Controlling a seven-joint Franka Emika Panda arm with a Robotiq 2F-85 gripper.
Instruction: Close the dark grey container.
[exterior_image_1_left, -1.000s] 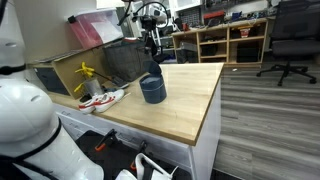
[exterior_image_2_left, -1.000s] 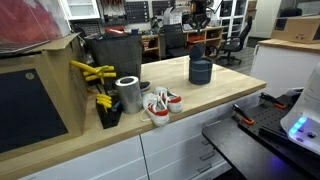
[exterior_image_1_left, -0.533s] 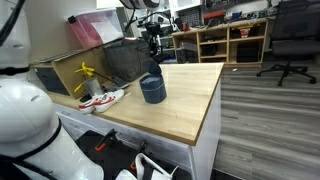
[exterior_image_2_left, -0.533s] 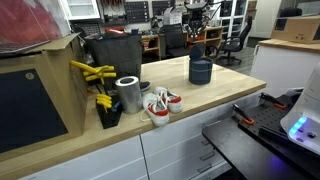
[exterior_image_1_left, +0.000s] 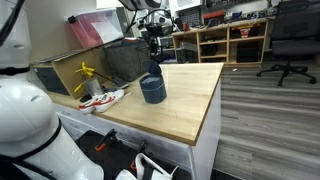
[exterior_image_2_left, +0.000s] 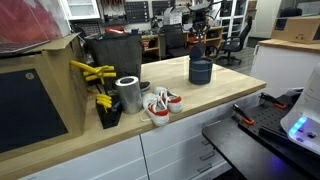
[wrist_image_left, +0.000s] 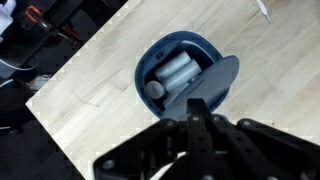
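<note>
Hovering over the dark grey container (exterior_image_1_left: 152, 91) toward the far side of the bench (exterior_image_1_left: 190, 112), end effector (wrist_image_left: 196, 118) seemingly clenched and empty. Lid (wrist_image_left: 215, 85) leaning tilted on the rim, not yet seated; closing not yet begun.

Dark grey container (wrist_image_left: 160, 52), round, upright on wood counter (wrist_image_left: 90, 115); lid (wrist_image_left: 215, 82) ajar, tilted on rim.

The light wooden bench (exterior_image_1_left: 190, 105) carries a short dark blue-grey cylindrical tub (exterior_image_1_left: 153, 91) (lid (wrist_image_left: 215, 82) ajar), a silver metal can (exterior_image_2_left: 128, 94) and red-and-white shoes (exterior_image_2_left: 158, 105)
</note>
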